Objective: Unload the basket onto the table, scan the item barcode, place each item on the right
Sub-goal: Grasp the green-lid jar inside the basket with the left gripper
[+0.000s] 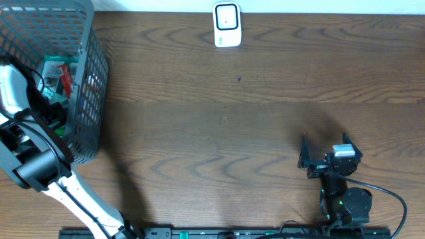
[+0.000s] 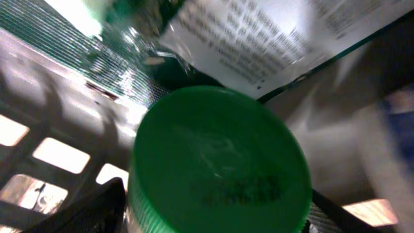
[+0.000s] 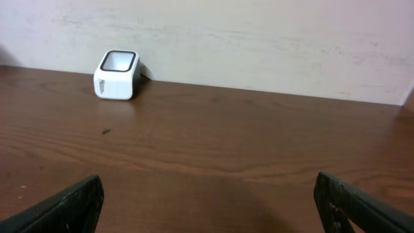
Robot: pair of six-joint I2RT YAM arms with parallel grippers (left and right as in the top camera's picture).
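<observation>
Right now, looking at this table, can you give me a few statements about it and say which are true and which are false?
1. The white scanner stands at the far edge of the table, apart from both arms. True.
2. The right gripper is holding a box. False: its jaws stand open and empty above bare wood.
3. The left arm reaches into the grey basket. True.
4. The basket is empty. False: it holds several items, one with a round green lid right in front of the left wrist camera.
</observation>
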